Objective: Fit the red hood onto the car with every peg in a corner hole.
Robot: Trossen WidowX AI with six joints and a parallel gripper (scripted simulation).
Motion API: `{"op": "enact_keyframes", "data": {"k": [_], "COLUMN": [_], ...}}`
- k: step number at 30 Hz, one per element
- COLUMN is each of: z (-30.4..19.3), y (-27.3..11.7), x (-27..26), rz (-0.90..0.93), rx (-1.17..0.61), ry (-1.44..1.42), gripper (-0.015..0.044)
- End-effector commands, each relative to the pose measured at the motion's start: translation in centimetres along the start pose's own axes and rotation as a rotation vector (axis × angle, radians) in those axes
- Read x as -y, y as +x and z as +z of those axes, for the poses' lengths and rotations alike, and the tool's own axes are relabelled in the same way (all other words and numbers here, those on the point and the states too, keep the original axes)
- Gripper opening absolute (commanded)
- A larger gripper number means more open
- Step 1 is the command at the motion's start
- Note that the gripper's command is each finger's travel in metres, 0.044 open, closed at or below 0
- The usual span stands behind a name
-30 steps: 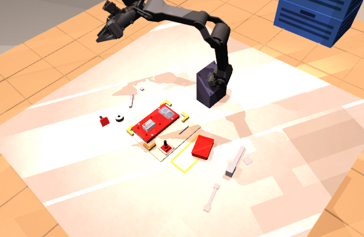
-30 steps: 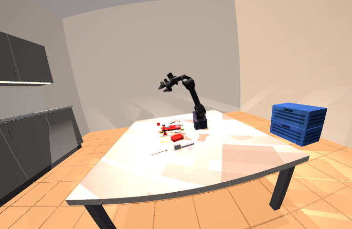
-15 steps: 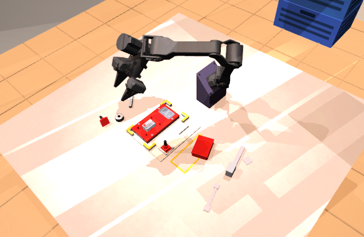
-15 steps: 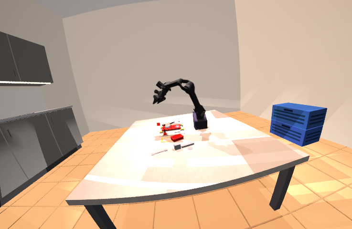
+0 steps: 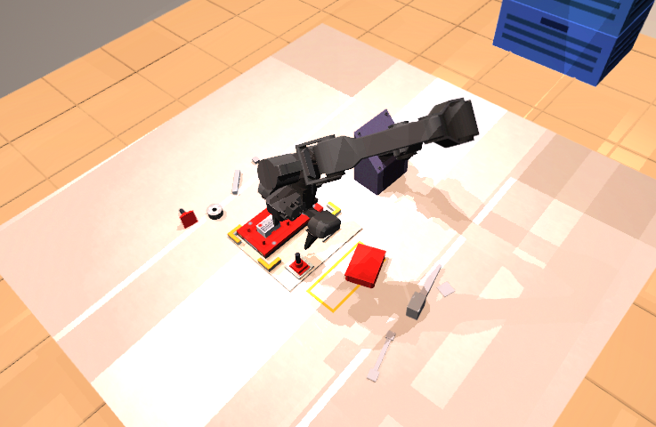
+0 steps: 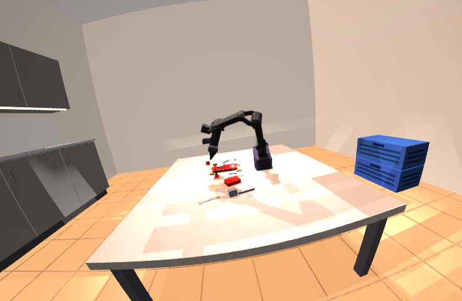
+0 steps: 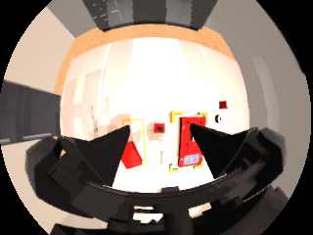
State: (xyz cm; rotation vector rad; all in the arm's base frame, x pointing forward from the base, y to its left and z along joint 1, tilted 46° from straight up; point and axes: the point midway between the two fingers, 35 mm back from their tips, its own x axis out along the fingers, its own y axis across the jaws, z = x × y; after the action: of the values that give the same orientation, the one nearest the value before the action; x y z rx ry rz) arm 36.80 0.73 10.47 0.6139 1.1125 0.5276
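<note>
The red hood point(image 5: 365, 264) point(image 6: 232, 180) point(image 7: 131, 156) lies on the table, partly over one end of a yellow outline point(image 5: 320, 301). The red chassis point(image 5: 278, 239) point(image 6: 224, 168) point(image 7: 186, 147) sits between yellow jig corners point(image 5: 271, 263), with the grey engine block point(image 5: 266, 227) on its deck. Some pegs show around the engine; the arm hides the chassis's far part in the top view. My gripper point(image 5: 291, 234) point(image 6: 211, 157) point(image 7: 160, 127) is open and empty, pointing down, high above the table on the chassis side. The hood is beyond its left finger in the wrist view. The holes are not visible.
A small red piece with a black post point(image 5: 298, 265) point(image 7: 159, 128) stands beside the chassis. A grey-headed hammer point(image 5: 416, 305) point(image 6: 232, 192) and a pale wrench point(image 5: 372, 375) lie beyond the hood. A wheel point(image 5: 214, 211) point(image 7: 218, 118) and a red block point(image 5: 188, 219) point(image 7: 223, 105) lie on the chassis's other side.
</note>
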Motion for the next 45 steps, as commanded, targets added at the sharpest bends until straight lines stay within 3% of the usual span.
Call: {"op": "enact_keyframes", "data": {"k": [1,10,45], "z": [-4.0,-12.6,-13.6], "y": [1.7,3.0,4.7], "x": [-3.8,-10.1,-10.7], "rz": [0.028,0.104,0.104], "rx": [-0.126,-0.362,-0.367], "ry": [-0.12,-0.359,-0.365], "gripper": [0.044,0.044,0.044]}}
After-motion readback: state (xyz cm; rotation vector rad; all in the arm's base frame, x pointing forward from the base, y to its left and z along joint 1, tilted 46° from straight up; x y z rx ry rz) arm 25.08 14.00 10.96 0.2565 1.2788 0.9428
